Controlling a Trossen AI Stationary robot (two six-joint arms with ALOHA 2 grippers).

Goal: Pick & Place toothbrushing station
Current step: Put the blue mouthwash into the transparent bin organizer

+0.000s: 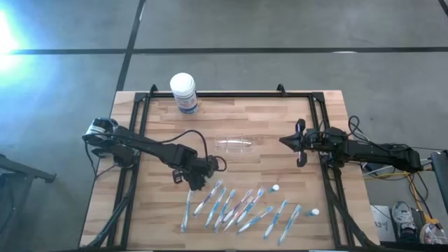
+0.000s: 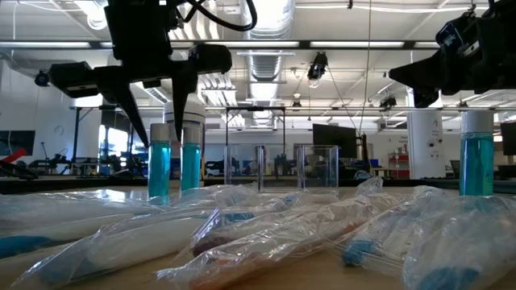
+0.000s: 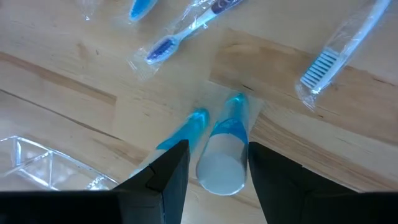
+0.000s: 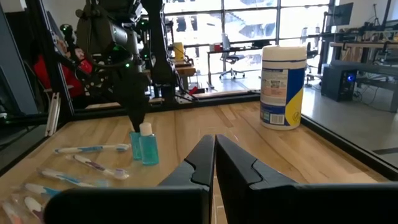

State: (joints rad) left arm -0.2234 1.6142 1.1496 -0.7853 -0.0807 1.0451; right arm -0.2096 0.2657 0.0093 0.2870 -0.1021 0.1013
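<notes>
The left hand (image 3: 217,148) hung open over a small blue bottle (image 3: 222,163), a finger on either side of its white cap. We could not tell if they touched it. We judged the risks this way: closing here would grip the bottle, not the clear holder (image 1: 234,145), and a sideways nudge could tip it into the bagged toothbrushes (image 1: 241,206) crowded just beside it. The holder lay farther up the tabletop (image 1: 280,119), near the left hand but apart from it, between the two arms. Being see-through and light, it could skid when pinched. Beyond it, the right hand (image 4: 214,146) waited closed and empty.
</notes>
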